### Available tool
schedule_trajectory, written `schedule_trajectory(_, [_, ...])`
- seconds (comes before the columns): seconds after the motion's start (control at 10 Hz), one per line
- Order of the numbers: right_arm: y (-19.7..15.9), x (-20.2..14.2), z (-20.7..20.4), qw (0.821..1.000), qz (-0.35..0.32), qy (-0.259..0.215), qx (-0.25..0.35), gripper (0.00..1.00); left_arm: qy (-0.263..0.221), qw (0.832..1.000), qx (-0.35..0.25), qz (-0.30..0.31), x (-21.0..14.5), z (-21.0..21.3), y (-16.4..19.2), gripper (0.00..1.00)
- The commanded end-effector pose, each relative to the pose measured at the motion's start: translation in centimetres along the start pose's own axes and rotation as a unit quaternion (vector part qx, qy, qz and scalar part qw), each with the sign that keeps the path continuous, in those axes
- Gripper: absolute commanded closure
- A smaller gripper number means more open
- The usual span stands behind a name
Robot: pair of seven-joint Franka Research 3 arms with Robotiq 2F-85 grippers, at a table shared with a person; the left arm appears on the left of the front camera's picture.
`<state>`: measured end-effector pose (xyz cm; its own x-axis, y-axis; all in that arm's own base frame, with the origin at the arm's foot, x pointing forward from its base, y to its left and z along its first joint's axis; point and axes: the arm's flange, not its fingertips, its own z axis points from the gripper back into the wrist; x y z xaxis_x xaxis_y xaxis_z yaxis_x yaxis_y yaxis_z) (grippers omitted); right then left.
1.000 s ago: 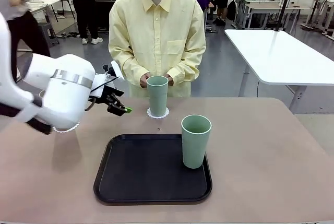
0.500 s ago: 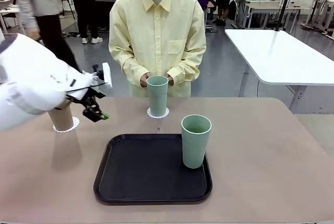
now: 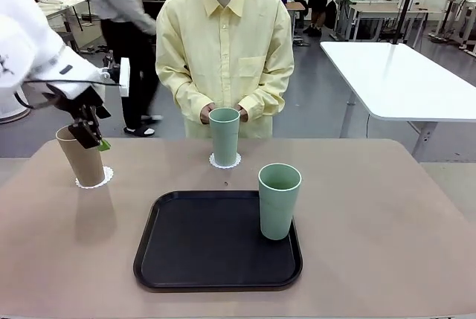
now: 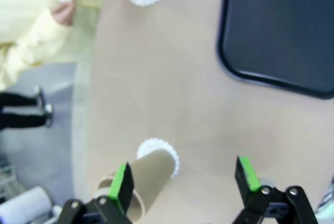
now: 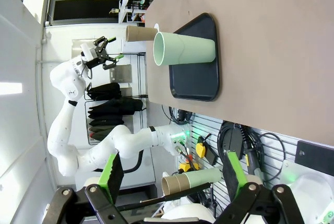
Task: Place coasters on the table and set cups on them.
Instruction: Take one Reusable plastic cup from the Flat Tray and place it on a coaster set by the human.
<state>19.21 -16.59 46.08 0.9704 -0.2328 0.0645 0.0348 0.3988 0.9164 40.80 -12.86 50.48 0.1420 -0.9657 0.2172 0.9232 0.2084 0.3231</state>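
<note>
A tan cup (image 3: 80, 158) stands upright on a coaster (image 3: 97, 180) at the table's (image 3: 387, 215) far left. My left gripper (image 3: 94, 138) hangs open just above and beside its rim. In the left wrist view the tan cup (image 4: 147, 176) on its coaster (image 4: 160, 146) lies close to one finger of the left gripper (image 4: 183, 182), not gripped. A green cup (image 3: 224, 135) rests on a second coaster (image 3: 224, 161) in front of the person's hands (image 3: 223, 114). Another green cup (image 3: 279, 201) stands on the black tray (image 3: 201, 252). My right gripper (image 5: 173, 174) is open and holds nothing.
The black tray takes up the table's middle near the front edge. The person in a yellow shirt (image 3: 223, 44) stands at the far side. A white table (image 3: 401, 73) stands off to the back right, and other people move in the background.
My left arm has swung left and upward, from near the middle green cup to above the tan cup, with its gripper still open. The cups and tray have not moved.
</note>
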Motion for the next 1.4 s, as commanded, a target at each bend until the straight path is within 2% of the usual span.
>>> schedule_trajectory(0.0, [-0.1,0.1,0.0,1.0,0.01,0.0,0.01,0.0,-0.024,0.999,-0.04,0.016,-0.3,-0.3,0.4,0.0])
schedule_trajectory(0.2, [-0.1,0.1,0.0,1.0,0.01,0.0,0.01,0.0,-0.046,0.997,-0.049,0.027,-1.6,-1.8,1.0,0.0])
schedule_trajectory(0.3, [-0.1,0.1,0.0,1.0,0.01,0.0,0.01,0.0,-0.012,0.999,-0.033,0.01,-0.2,0.0,0.1,0.0])
schedule_trajectory(1.3, [-0.1,0.1,0.0,1.0,0.01,0.0,0.01,0.0,-0.019,0.999,-0.037,0.011,-0.3,-0.1,0.2,0.0])
